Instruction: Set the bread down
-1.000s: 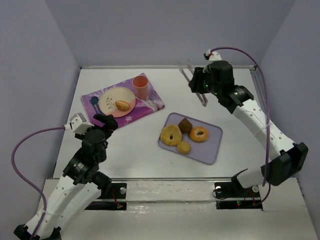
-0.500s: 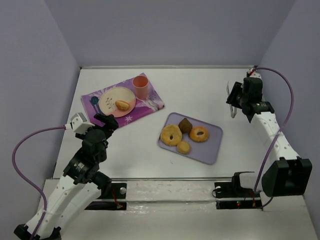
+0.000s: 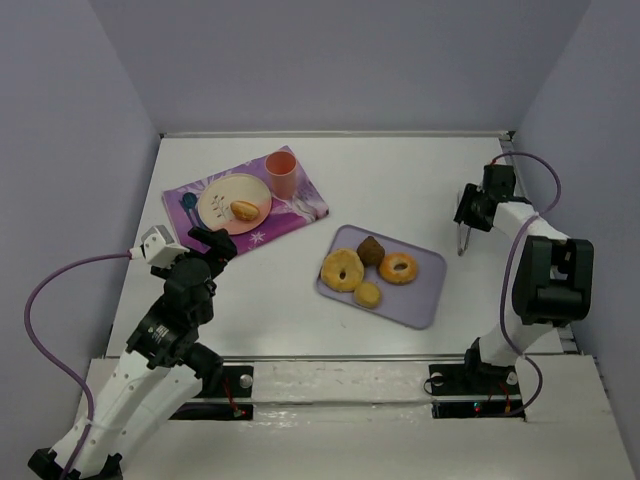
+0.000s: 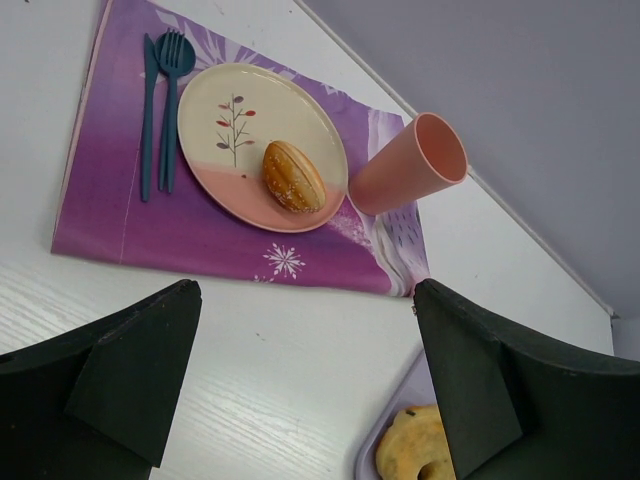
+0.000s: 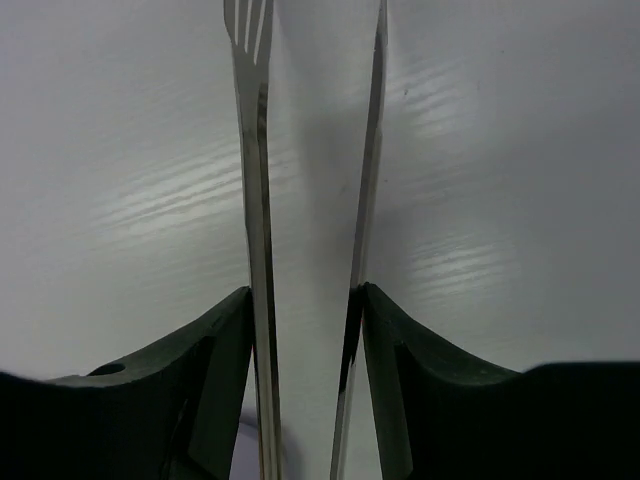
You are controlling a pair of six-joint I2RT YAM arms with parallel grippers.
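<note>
Swung over from the far middle, the right gripper now hangs by the tabletop's right edge, clamped narrowly on metal tongs, their tips cut off in the wrist view; the left gripper gapes wide, empty; the bread, oval, golden-brown with a paler streak, lies on the plate; bare tabletop separates the tongs from the tray.

Left tool wide open, hovering; right tool clamped on tongs
</note>
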